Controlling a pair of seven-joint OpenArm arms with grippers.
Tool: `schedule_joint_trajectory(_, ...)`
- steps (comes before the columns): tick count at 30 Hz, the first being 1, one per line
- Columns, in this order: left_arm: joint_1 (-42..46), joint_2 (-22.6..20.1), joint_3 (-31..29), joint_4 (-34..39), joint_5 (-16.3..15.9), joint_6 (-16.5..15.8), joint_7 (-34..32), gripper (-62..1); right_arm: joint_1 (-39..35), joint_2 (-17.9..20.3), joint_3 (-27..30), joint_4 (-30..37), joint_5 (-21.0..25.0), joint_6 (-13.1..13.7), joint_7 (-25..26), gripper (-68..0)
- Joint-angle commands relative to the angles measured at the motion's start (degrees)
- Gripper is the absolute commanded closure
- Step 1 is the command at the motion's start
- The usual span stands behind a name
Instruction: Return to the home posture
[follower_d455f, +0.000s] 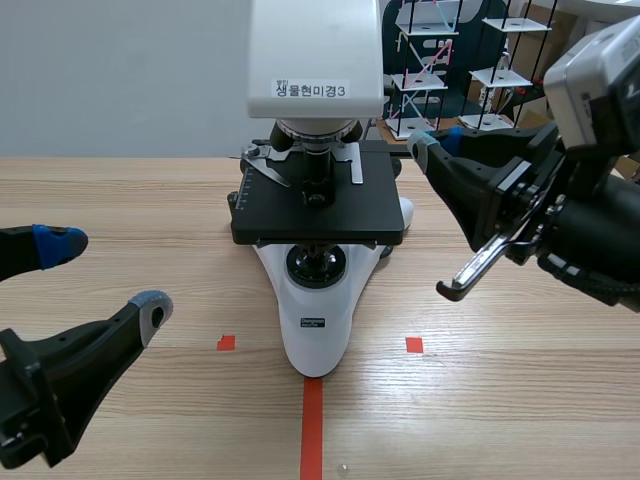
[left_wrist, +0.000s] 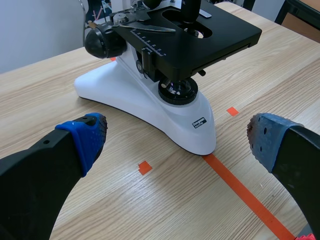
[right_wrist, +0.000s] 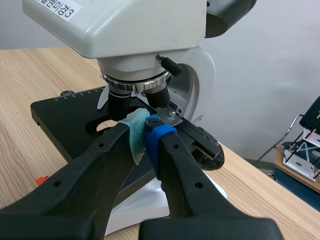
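Note:
A white microscope (follower_d455f: 315, 90) with a black stage (follower_d455f: 320, 205) stands at the table's middle. My left gripper (follower_d455f: 105, 277) is open at the near left, low over the wood, with nothing between its fingers. In the left wrist view the left gripper (left_wrist: 177, 140) faces the microscope's white base (left_wrist: 145, 100), which lies ahead of the pads. My right gripper (follower_d455f: 432, 148) is raised at the right, shut on nothing, with its tips beside the stage's right rear corner. In the right wrist view its pads (right_wrist: 137, 135) meet just in front of the objective lenses (right_wrist: 135, 95).
Wire racks (follower_d455f: 430, 60) stand behind the table at the back right. Orange-red tape marks (follower_d455f: 312, 420) lie on the wooden table (follower_d455f: 500, 400) in front of the microscope. A metal lever (follower_d455f: 480, 265) hangs from the right arm's wrist.

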Motion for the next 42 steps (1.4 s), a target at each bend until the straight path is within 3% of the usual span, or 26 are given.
schedule_joint_trajectory(1, 0.1, 0.3, -0.3, 1.3, -0.5, -0.1, -0.9, -59.4, 0.8, 0.6, 0.0, 0.3, 0.7, -0.4, 0.8, -1.1)
schedule_joint_trajectory(22, 0.1, 0.3, -0.3, 1.3, -0.5, -0.1, -0.9, -59.4, 0.5, 0.8, 0.0, 0.3, 0.6, -0.5, 0.4, -2.0)
schedule_joint_trajectory(36, 0.1, 0.3, -0.3, 1.3, -0.5, -0.1, -0.9, -59.4, -9.2, 3.3, 5.9, 0.5, 0.7, -0.9, 2.9, -40.5)
schedule_joint_trajectory(40, 0.1, 0.3, -0.3, 1.3, -0.5, -0.1, -0.9, -59.4, -13.6, 5.0, 7.7, 0.5, 3.1, -0.9, 4.8, -55.0)
schedule_joint_trajectory(42, 0.1, 0.3, -0.3, 1.3, -0.5, -0.1, -0.9, -59.4, -16.0, 5.8, 8.8, 0.5, 4.3, -1.3, 6.1, -58.8)
